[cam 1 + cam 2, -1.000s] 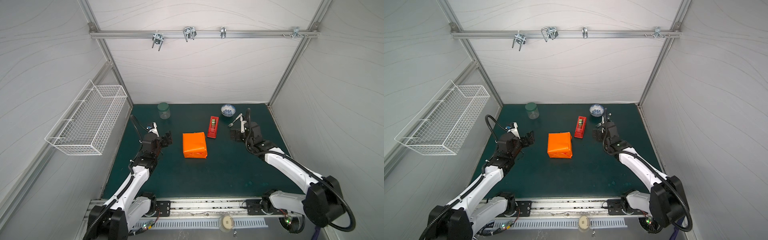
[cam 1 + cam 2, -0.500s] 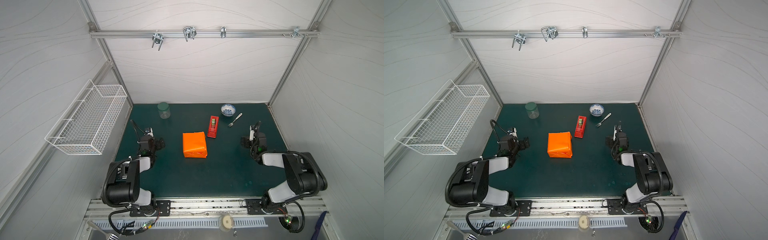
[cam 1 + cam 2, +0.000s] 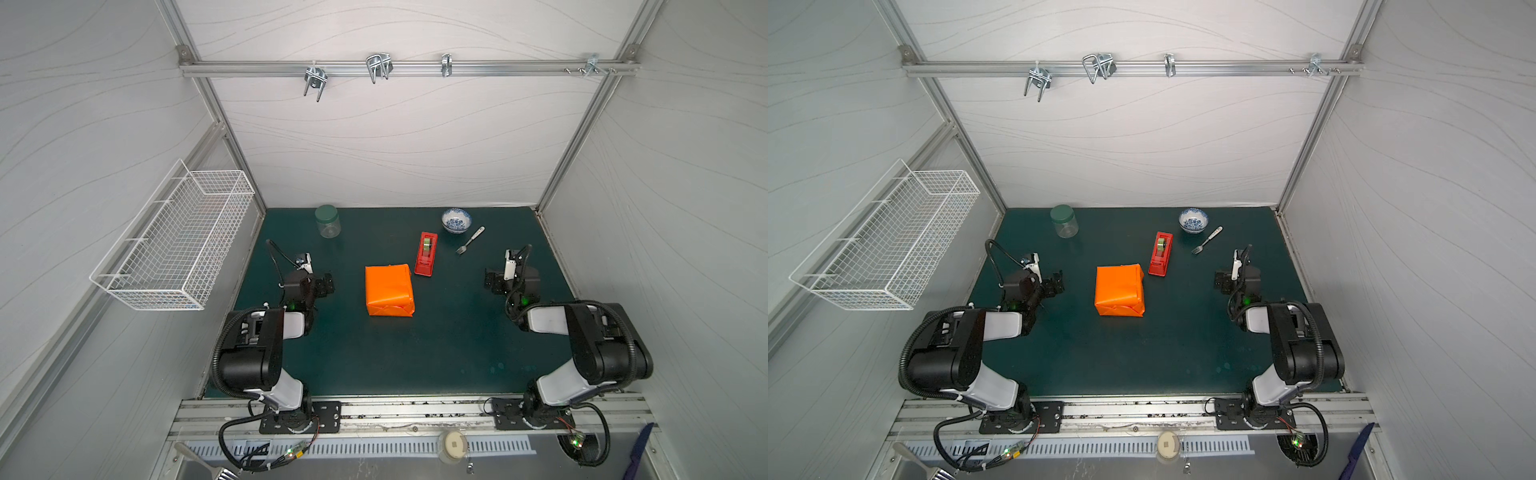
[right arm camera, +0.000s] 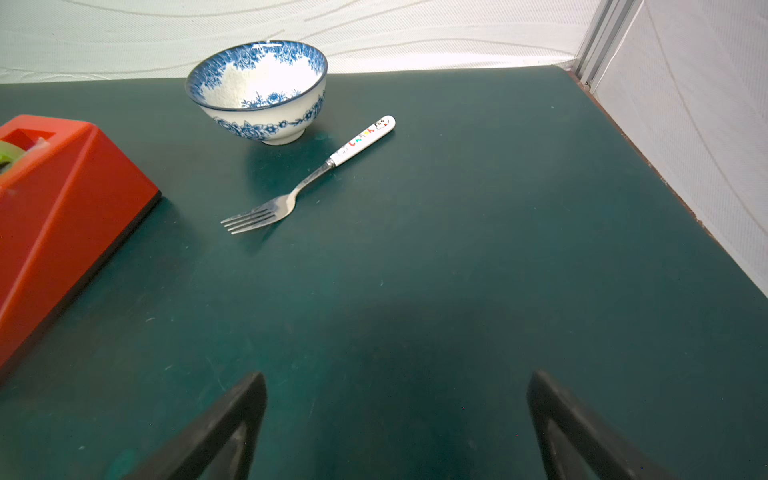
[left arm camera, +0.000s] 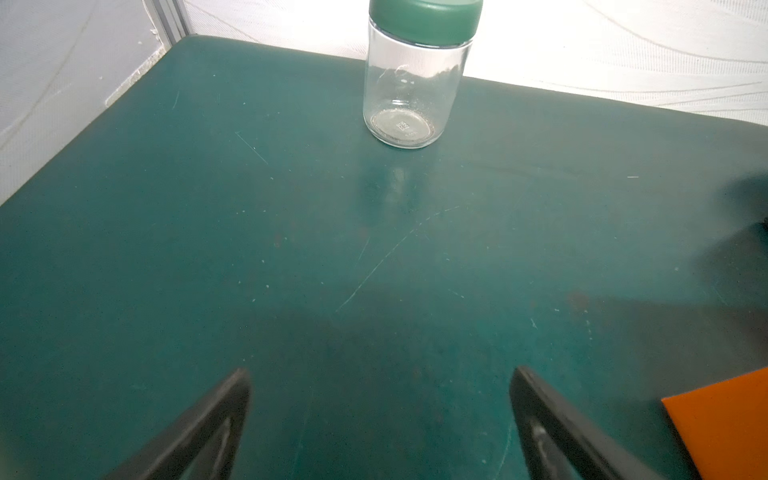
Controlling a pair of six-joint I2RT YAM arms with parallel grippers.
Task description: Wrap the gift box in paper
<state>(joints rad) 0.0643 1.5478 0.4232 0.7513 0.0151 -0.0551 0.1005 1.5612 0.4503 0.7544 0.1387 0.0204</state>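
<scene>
Two grippers sit low over the green table (image 3: 415, 357), one on each side of the middle. The left gripper (image 3: 326, 285) is at the left of the frame. Its jaws are spread wide with nothing between them. The right gripper (image 3: 489, 281) is at the right, spread wide too and holding nothing. Between them, in the middle of both top views, lies the paper (image 3: 389, 290). It is bright orange and folded all round a box shape. The gift box itself is hidden under it. Neither gripper touches the paper. A red tape dispenser (image 3: 426, 253) stands just beside its upper right corner. Higher up are a blue-and-white bowl (image 3: 456, 219), a fork (image 3: 470, 241) and a glass jar (image 3: 327, 222).
</scene>
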